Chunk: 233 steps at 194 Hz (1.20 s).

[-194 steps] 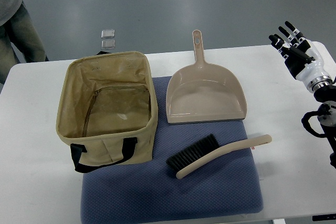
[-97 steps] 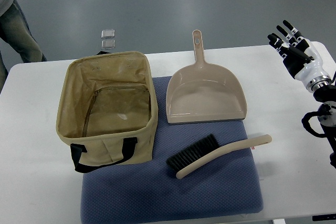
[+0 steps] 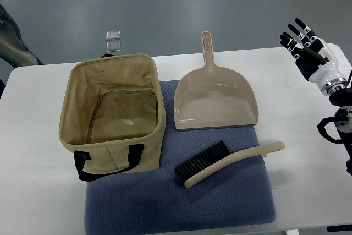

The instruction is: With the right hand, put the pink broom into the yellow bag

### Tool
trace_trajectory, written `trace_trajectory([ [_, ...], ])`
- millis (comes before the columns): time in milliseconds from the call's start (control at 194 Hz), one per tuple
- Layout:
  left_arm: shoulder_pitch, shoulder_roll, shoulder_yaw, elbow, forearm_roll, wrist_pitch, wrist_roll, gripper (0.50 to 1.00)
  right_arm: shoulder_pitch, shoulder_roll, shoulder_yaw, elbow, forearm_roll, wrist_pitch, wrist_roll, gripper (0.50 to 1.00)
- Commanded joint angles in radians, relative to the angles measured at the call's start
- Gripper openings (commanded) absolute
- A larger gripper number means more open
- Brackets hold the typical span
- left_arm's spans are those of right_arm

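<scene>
The broom (image 3: 231,163) is a beige-pink hand brush with black bristles. It lies on the blue mat (image 3: 181,191), handle pointing right. The yellow bag (image 3: 113,115) stands open on the mat's left side, black handle toward me. My right hand (image 3: 301,38) is at the table's far right edge, fingers spread and empty, well away from the broom. The left arm is out of view.
A matching dustpan (image 3: 214,100) lies behind the broom, handle pointing away. The white table (image 3: 33,191) carries everything. A person's leg (image 3: 14,48) shows at the far left. Two small clear squares (image 3: 113,39) lie on the floor beyond the table.
My right hand has shifted slightly to the left and up. The person at the far left has moved further out of the picture.
</scene>
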Motion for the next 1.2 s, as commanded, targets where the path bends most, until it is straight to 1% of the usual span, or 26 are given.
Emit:
trace_trajectory([
  [0,0.0,0.0,0.0,0.0,0.0,0.0,0.0,1.0,0.001,-0.001,0.0,0.0,0.0,-0.001,-0.002,0.928],
  [314,0.0,0.0,0.0,0.0,0.0,0.0,0.0,1.0,0.001,-0.004,0.0,0.0,0.0,0.007,0.0,0.928],
  [469,0.0,0.0,0.0,0.0,0.0,0.0,0.0,1.0,0.003,-0.005,0.0,0.0,0.0,0.031,0.0,0.928],
  [927,0.0,0.0,0.0,0.0,0.0,0.0,0.0,1.0,0.008,-0.013,-0.003,0.0,0.0,0.033,0.0,0.928],
  [1066,0.0,0.0,0.0,0.0,0.0,0.0,0.0,1.0,0.009,-0.03,-0.014,0.0,0.0,0.037,0.0,0.928],
  [1195,0.0,0.0,0.0,0.0,0.0,0.0,0.0,1.0,0.012,-0.048,-0.023,0.0,0.0,0.059,0.0,0.928],
])
